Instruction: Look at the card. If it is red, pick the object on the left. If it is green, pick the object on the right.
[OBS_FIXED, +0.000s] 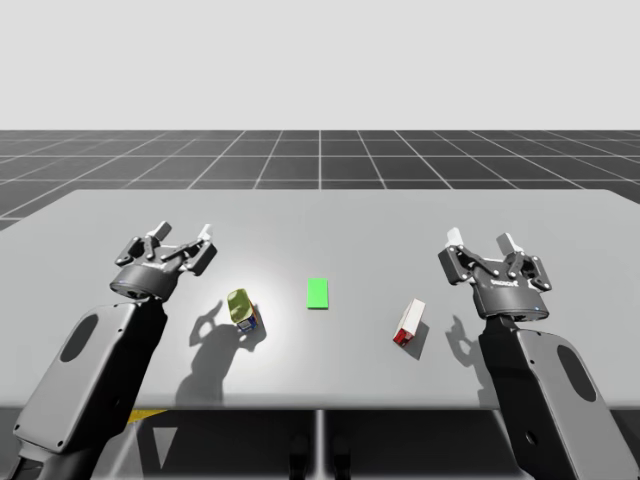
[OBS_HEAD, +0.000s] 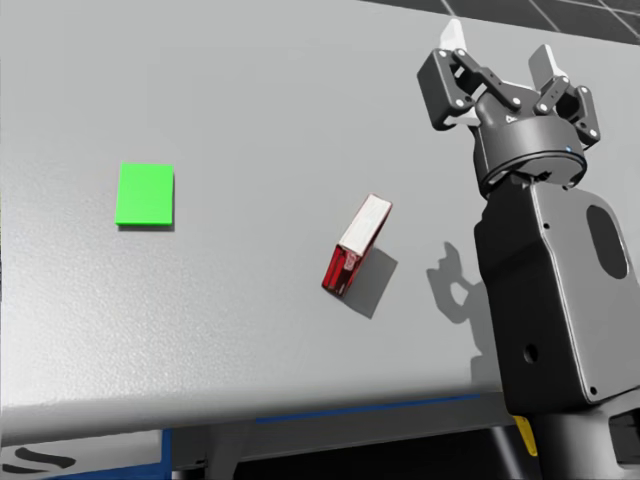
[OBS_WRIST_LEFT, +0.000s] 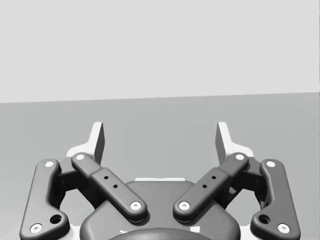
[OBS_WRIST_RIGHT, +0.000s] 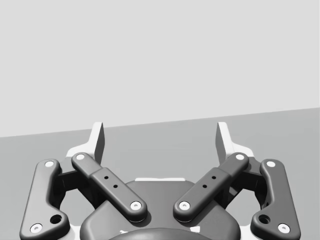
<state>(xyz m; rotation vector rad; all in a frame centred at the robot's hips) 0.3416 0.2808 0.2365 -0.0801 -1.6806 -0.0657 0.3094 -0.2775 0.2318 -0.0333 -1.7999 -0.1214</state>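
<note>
A green card (OBS_FIXED: 318, 293) (OBS_HEAD: 145, 194) lies flat at the table's middle. To its left lies a small can with a yellow-green top and blue on its side. To its right lies a red and white box (OBS_FIXED: 409, 322) (OBS_HEAD: 357, 243) on its side. My left gripper (OBS_FIXED: 182, 239) (OBS_WRIST_LEFT: 160, 140) hovers open left of the can, nothing between its fingers. My right gripper (OBS_FIXED: 482, 240) (OBS_HEAD: 497, 52) (OBS_WRIST_RIGHT: 160, 140) stands open to the right of the box and a little farther back, holding nothing.
The grey table (OBS_FIXED: 330, 220) runs wide behind the objects. Its front edge (OBS_HEAD: 250, 405) lies close below the box. My right forearm (OBS_HEAD: 555, 300) rises at the table's front right, my left forearm (OBS_FIXED: 95, 370) at the front left.
</note>
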